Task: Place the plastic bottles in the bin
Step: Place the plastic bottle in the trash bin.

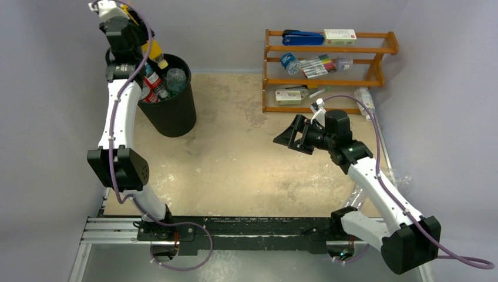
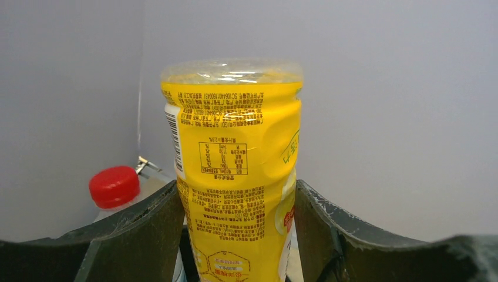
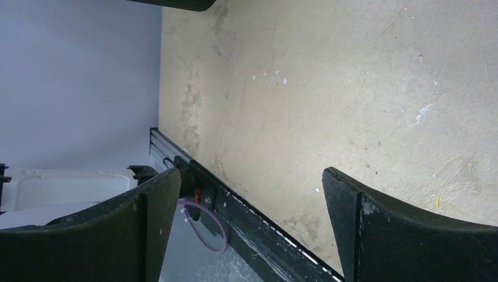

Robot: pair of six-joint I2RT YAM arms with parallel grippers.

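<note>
My left gripper (image 1: 141,41) is shut on a yellow plastic bottle (image 1: 157,56) and holds it over the far left rim of the black bin (image 1: 173,114). In the left wrist view the yellow bottle (image 2: 235,176) stands between both fingers of the left gripper (image 2: 236,188), and a red-capped bottle (image 2: 114,186) shows behind the left finger. Several clear bottles (image 1: 175,79) with red labels lie inside the bin. My right gripper (image 1: 288,136) is open and empty above the table's right middle; in the right wrist view (image 3: 249,176) the table, the black rail and a purple cable show between its fingers.
An orange wooden rack (image 1: 267,70) with markers and boxes stands at the back right. The bin's base (image 3: 176,4) shows at the top of the right wrist view. The black rail (image 1: 235,226) runs along the near table edge. Grey walls close the left and back.
</note>
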